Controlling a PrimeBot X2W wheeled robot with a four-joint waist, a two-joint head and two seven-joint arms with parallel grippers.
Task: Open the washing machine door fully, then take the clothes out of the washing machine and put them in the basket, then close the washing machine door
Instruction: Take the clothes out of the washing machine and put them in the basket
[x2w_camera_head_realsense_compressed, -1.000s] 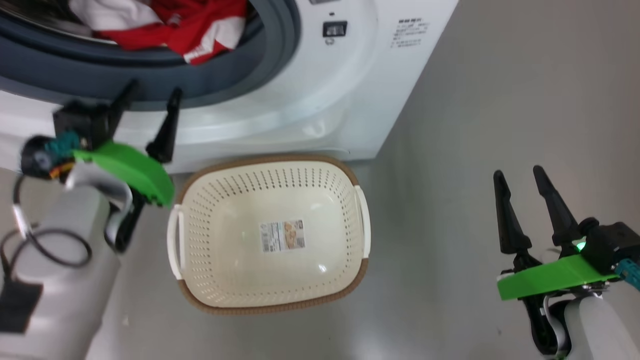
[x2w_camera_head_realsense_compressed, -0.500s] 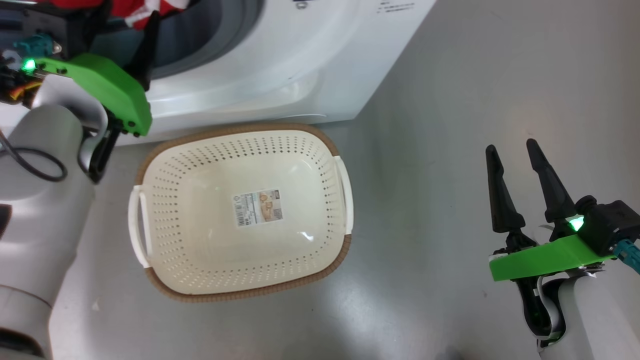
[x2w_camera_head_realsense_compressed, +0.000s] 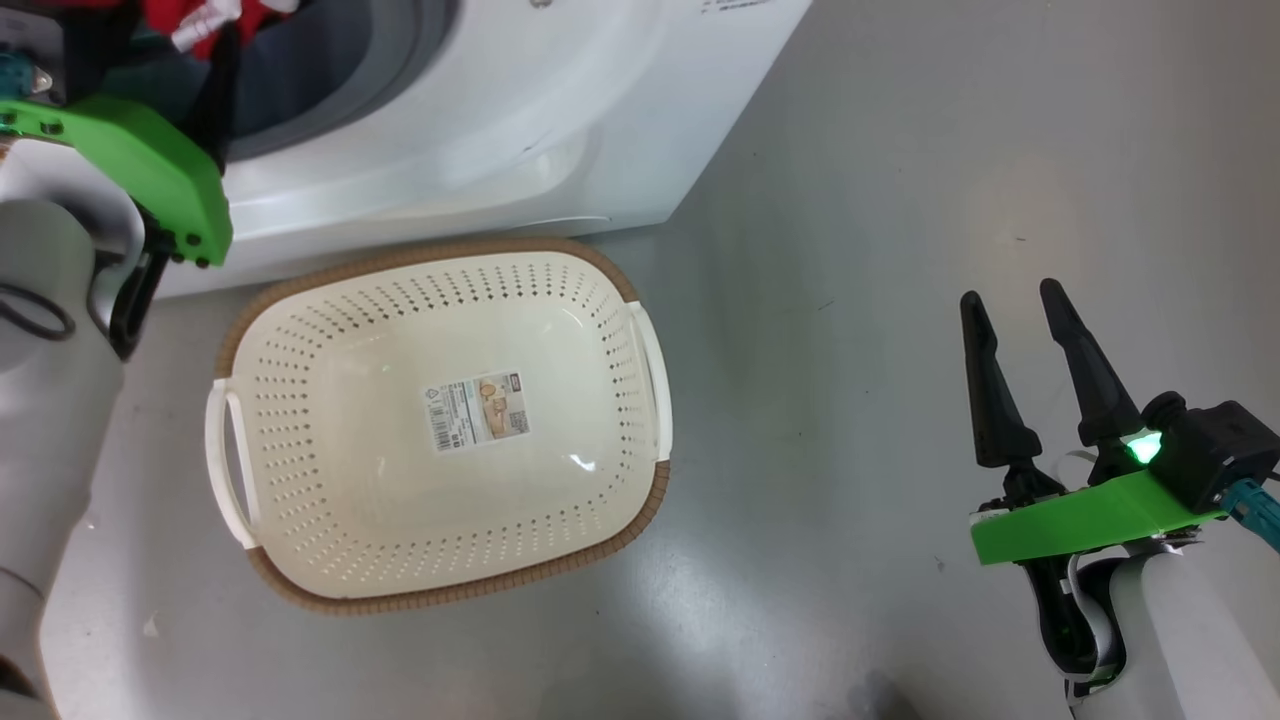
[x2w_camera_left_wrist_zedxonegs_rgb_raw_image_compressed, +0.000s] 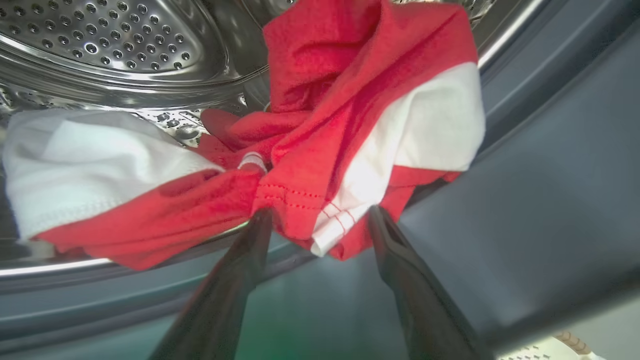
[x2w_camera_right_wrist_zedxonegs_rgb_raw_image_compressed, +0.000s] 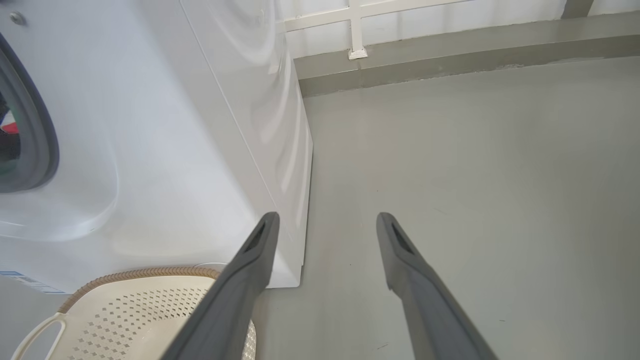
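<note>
Unloading step: washing machine (x2w_camera_head_realsense_compressed: 480, 130) mouth open, basket (x2w_camera_head_realsense_compressed: 450, 598) bare at its foot. Clothes (x2w_camera_left_wrist_zedxonegs_rgb_raw_image_compressed: 320, 125) spill onto its rubber ring (x2w_camera_left_wrist_zedxonegs_rgb_raw_image_compressed: 540, 200), a likely snag; left gripper (x2w_camera_left_wrist_zedxonegs_rgb_raw_image_compressed: 320, 212), jaws wide, straddles a hanging fold. Next, pinch and pull clear. Right gripper (x2w_camera_head_realsense_compressed: 1009, 292) gapes idle, well off the machine.

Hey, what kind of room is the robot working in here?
Probably a laundry area: a white front-loading washing machine with red clothes in its drum, and a basket on the grey floor.

One basket (x2w_camera_head_realsense_compressed: 330, 520); one washing machine (x2w_camera_head_realsense_compressed: 480, 110); clothes (x2w_camera_left_wrist_zedxonegs_rgb_raw_image_compressed: 320, 165) count unclear.
</note>
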